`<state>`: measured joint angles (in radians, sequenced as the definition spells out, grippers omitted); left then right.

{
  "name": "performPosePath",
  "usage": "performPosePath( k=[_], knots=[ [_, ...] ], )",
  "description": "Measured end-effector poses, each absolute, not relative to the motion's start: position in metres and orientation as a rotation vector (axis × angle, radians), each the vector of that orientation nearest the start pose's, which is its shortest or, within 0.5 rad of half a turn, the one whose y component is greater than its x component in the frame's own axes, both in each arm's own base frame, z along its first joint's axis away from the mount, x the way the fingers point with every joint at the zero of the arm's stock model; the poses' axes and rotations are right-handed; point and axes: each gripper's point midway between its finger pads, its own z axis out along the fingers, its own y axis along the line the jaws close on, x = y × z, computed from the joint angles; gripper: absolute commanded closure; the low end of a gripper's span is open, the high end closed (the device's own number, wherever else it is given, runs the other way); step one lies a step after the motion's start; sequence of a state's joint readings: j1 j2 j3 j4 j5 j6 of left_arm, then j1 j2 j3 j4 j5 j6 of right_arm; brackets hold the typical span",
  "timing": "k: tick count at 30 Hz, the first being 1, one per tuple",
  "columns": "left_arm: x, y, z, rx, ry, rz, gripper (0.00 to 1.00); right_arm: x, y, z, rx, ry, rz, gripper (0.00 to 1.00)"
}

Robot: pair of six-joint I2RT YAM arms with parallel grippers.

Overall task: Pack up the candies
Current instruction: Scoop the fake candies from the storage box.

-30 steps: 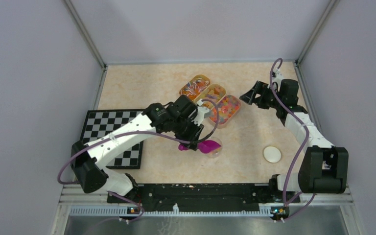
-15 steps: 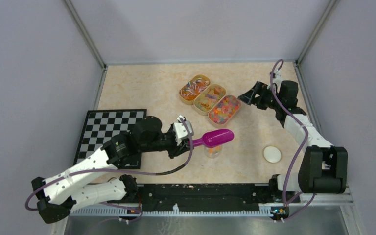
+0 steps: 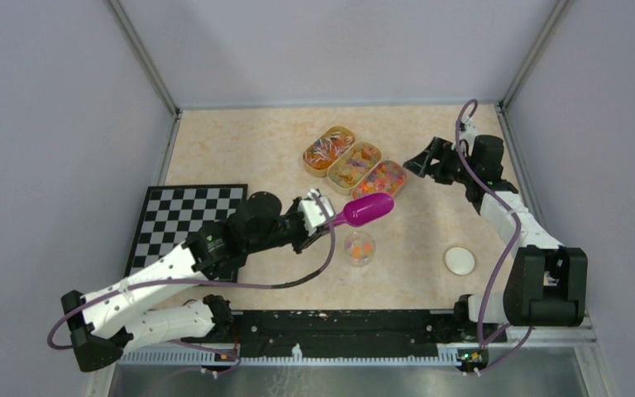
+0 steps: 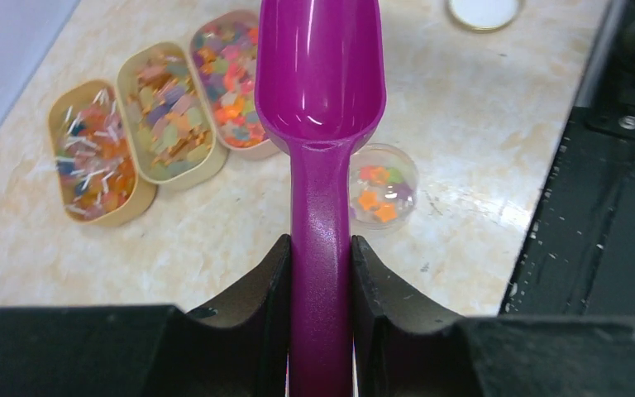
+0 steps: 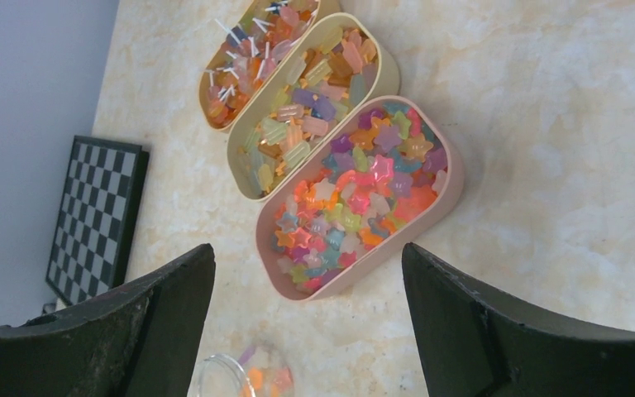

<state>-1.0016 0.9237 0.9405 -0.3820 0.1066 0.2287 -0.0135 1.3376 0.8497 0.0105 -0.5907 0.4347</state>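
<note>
Scoop [image 3: 370,208] has swung from jar [image 3: 360,248] toward candies [image 5: 355,198], clamped by left gripper [image 4: 321,256] (right gripper [image 5: 306,265] wide apart).

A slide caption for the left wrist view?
Left claw grips an empty purple scoop; a clear jar with a few candies stands beyond.

A robot lab cell: plain grey walls [image 3: 50,124], metal corner posts [image 3: 143,62], and a beige table [image 3: 240,141] with a black mounting rail [image 3: 339,327].
</note>
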Motion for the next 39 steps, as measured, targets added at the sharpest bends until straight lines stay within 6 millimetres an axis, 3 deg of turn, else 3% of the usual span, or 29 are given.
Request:
performPosePath(
  k=[6, 13, 18, 26, 34, 39],
  knots=[
    [0.201, -0.289, 0.269, 1.100, 1.782, -0.493, 1.00, 0.390, 0.099, 0.186, 0.060, 2.070, 0.792, 0.19],
    [0.229, -0.312, 0.271, 1.041, 1.941, -0.461, 1.00, 0.395, 0.097, 0.177, 0.070, 2.091, 0.781, 0.22],
    [0.242, -0.321, 0.249, 1.040, 2.058, -0.483, 1.00, 0.413, 0.094, 0.166, 0.076, 2.121, 0.754, 0.26],
    [0.288, -0.301, 0.210, 0.958, 2.257, -0.510, 1.00, 0.447, 0.086, 0.140, 0.080, 2.179, 0.701, 0.30],
    [0.314, -0.338, 0.192, 1.052, 2.343, -0.522, 1.00, 0.458, 0.086, 0.092, 0.104, 2.298, 0.708, 0.41],
    [0.316, -0.336, 0.164, 1.111, 2.431, -0.467, 1.00, 0.458, 0.089, 0.074, 0.109, 2.350, 0.733, 0.42]
  ],
)
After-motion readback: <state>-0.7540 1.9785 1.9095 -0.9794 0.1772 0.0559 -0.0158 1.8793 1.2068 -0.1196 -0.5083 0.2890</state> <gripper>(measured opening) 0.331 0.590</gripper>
